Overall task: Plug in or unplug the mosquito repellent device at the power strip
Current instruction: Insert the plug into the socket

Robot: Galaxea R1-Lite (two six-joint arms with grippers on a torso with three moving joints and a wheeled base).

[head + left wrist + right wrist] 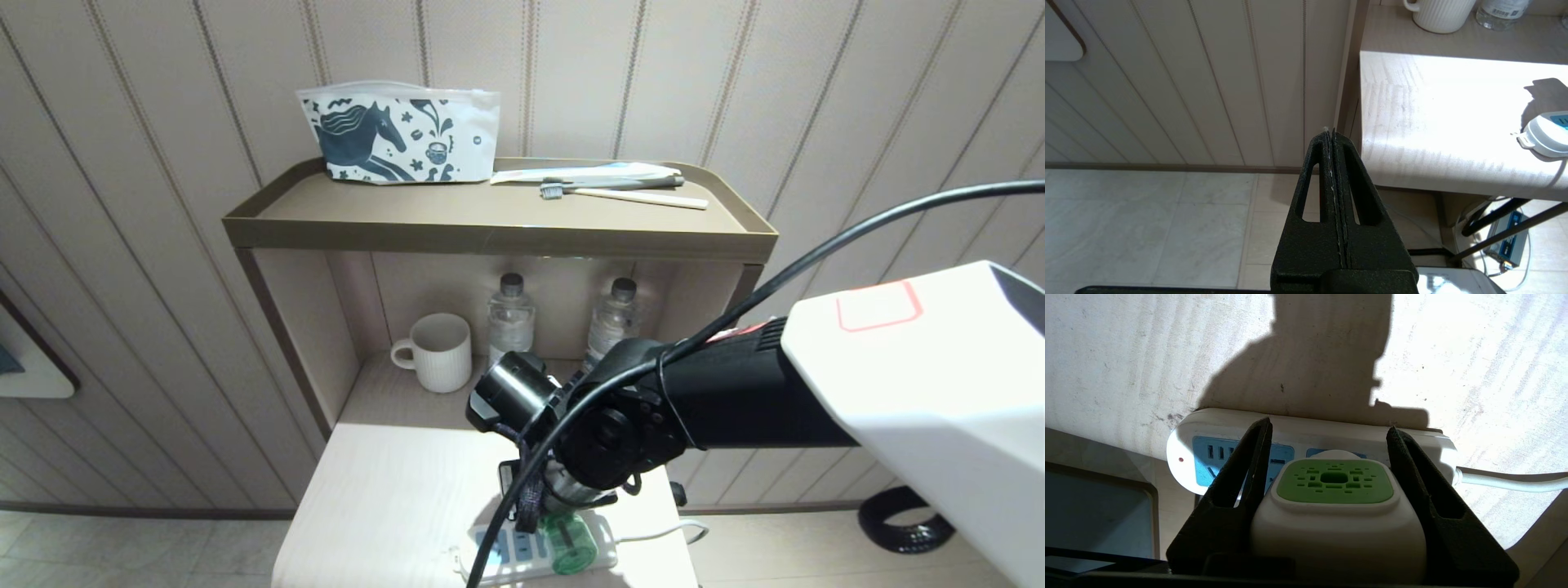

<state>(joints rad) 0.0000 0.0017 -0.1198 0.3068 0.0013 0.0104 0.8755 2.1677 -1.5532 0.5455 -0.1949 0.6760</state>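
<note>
Clamped between our right gripper's (1331,490) fingers, the device (1337,522) sits on the strip (1306,435), long axis crosswise beneath; the pull runs straight off the socket face. Left gripper (1333,134) pressed together, parked well apart.

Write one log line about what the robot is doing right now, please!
right gripper: shut on mosquito repellent device | device at power strip on table | plugged or not: cannot tell | left gripper: shut, parked beside table

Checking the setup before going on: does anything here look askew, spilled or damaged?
Nothing stands out. The right gripper holds the mosquito repellent device at the power strip, and the mug and water bottles stand upright.
</note>
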